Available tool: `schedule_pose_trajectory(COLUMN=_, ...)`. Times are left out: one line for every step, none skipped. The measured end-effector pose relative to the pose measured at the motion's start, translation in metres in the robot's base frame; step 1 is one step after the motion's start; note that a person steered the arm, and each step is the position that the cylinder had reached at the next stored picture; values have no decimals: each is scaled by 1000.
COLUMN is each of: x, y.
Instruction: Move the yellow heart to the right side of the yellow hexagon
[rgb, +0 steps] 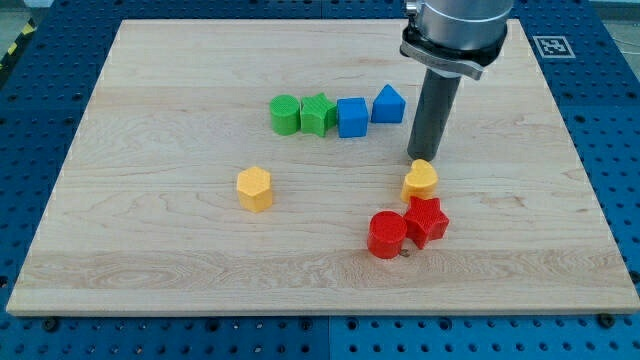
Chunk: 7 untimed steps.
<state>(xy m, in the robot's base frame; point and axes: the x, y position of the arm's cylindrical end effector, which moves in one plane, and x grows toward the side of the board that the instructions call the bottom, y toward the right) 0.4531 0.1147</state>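
Camera view: rod tip (418, 160), a bare tool with nothing to pinch, touches yellow heart (420, 181) at its 12 o'clock; yellow hexagon (254, 188) lies well apart at the heart's 9 o'clock on the desk (150, 100).

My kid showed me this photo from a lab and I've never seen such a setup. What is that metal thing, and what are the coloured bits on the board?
It is a robot arm ending in a plain dark rod; its tip slides over a wooden board and pushes blocks. One camera sees it all. Nothing is held. The tip sits just above the yellow heart. Below the heart lie a red star and a red cylinder. The yellow hexagon stands alone at the view's left. Near the top is a row: green cylinder, green star, blue cube, blue triangle.
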Motion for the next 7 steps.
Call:
schedule_pose_trajectory(x=1, y=0)
schedule_pose_trajectory(x=0, y=0)
schedule_pose_trajectory(x=-2, y=0)
schedule_pose_trajectory(x=-3, y=6)
schedule_pose_trajectory(x=2, y=6)
schedule_pose_trajectory(x=19, y=6)
schedule_pose_trajectory(x=40, y=6)
